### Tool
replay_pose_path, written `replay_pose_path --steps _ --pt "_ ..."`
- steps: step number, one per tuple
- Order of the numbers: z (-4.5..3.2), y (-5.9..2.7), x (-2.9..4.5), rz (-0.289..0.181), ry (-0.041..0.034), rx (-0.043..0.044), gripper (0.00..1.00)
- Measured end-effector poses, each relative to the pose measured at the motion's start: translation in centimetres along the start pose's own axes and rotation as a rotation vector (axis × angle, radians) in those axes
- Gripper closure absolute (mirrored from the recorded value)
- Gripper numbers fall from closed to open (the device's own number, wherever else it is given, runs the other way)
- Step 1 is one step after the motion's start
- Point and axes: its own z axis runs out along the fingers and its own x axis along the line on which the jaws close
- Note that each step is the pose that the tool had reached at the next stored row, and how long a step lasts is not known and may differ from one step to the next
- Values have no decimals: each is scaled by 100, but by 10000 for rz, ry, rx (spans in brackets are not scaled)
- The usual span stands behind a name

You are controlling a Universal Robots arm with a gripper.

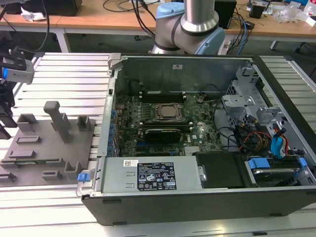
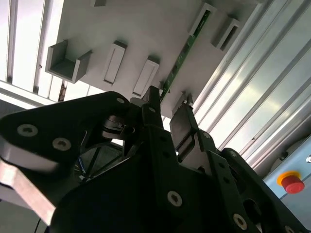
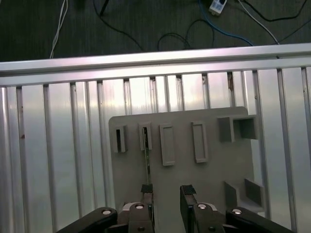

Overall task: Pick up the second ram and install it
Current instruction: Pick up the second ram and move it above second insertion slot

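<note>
First wrist view: the hand (image 3: 166, 191) hangs over the grey fixture plate (image 3: 214, 170). Its two dark fingers (image 3: 187, 191) are set apart with bare plate showing in the gap, so it is open and gripping nothing. The second ram (image 3: 147, 162) stands on its edge on that plate, a thin green strip seen almost edge-on. Its far end sits in one of the raised slotted blocks (image 3: 142, 141). Its near end runs right up to one finger, not into the middle of the gap, and I cannot tell whether the two touch.

In the second wrist view the same strip (image 2: 181, 57) slants across the plate (image 2: 146, 29) towards the hand (image 2: 169, 103), with small parts dotted along its length. Past the plate's edge lies the ribbed aluminium bench (image 2: 262, 73), and off in a corner sits a red button (image 2: 290, 183) on a yellow base.

In the exterior view the plate (image 1: 44, 148) lies on the bench (image 1: 69, 84) at the exterior view's left. It sits just beside the open computer case (image 1: 207, 217), where the motherboard (image 1: 197, 131) is in plain sight. The arm (image 1: 200, 15) rises behind the case, upper middle of the frame.
</note>
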Motion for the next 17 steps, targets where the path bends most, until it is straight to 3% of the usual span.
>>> replay_pose_path --steps 17 --pt "177 -18 11 -2 0 0 64"
